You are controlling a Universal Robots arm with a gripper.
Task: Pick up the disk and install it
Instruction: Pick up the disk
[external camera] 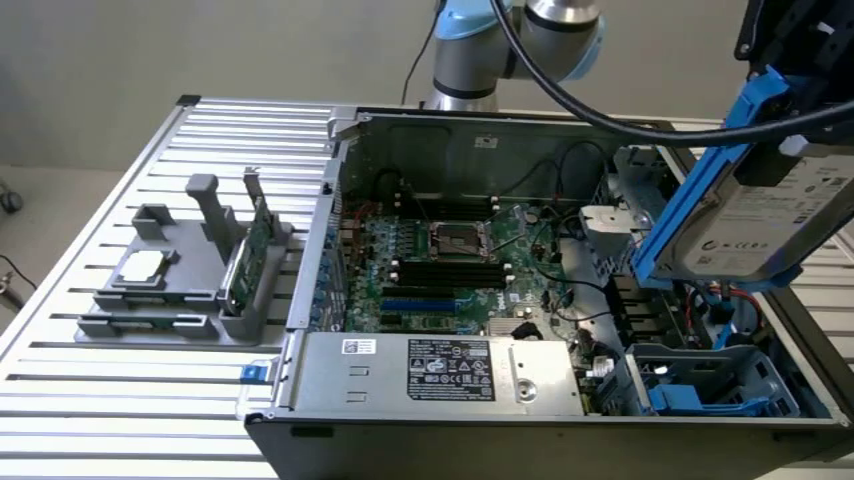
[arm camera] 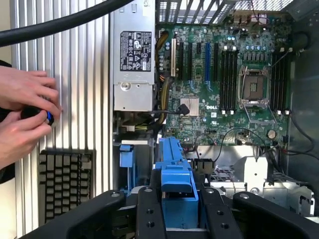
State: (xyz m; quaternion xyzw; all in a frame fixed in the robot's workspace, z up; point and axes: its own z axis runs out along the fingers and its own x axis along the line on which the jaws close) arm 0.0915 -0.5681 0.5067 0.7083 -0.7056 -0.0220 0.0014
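The gripper (arm camera: 177, 201) hangs over the open computer case (external camera: 454, 150), fingers (arm camera: 149, 214) pinching the disk (external camera: 767, 215) by its blue carrier, tilted, probably to suit the drive bay (external camera: 694, 392) below.

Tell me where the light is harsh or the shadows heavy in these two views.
Exterior view: soft, even light, no strong glare on the disk, some shade deep inside the computer case. Wrist view: the ribbed table gleams bright, the corner past the case is washed out, and the gripper holding the disk looks dark.
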